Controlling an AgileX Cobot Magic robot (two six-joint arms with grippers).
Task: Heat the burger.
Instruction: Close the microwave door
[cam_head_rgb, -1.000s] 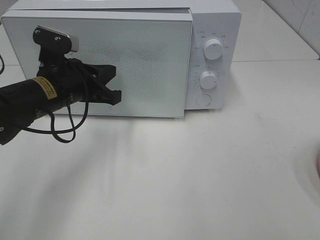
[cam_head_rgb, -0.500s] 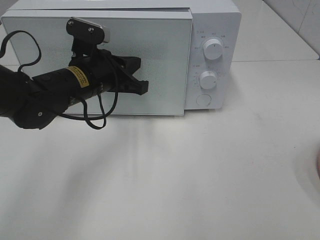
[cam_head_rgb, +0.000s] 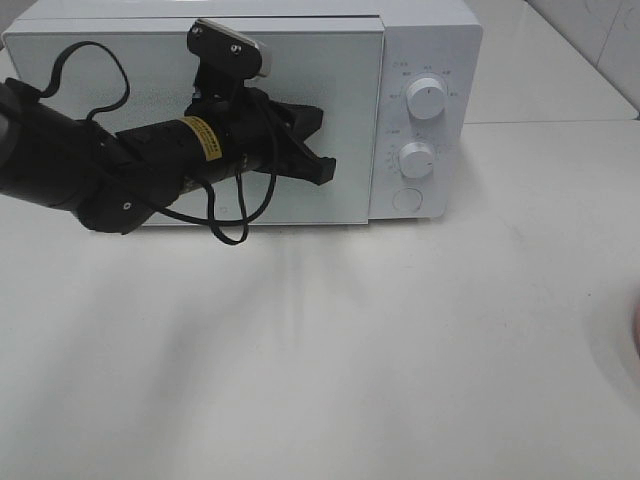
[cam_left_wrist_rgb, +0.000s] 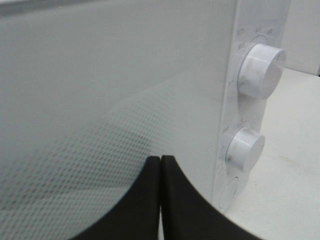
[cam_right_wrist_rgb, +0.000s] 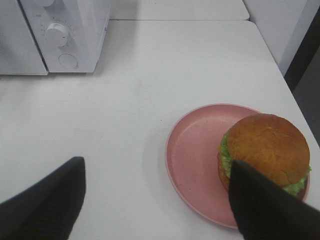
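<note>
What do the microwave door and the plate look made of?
Microwave door: looks like frosted or glass-like panel, smooth, with a fine dot mesh showing through. Plate: probably matte pink plastic or ceramic, even colour, dull sheen, raised rim; can't tell which.

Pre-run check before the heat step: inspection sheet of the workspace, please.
Surface: white table, bare in front of the microwave.
Job's things: burger on pink plate; microwave door slightly ajar.
Clutter: nothing seen.
Grippers: left gripper shut, in front of the door; right gripper open, above the plate, empty.
Cables: black cable looped off the left arm.
Surroundings: pale wall beside the table.
</note>
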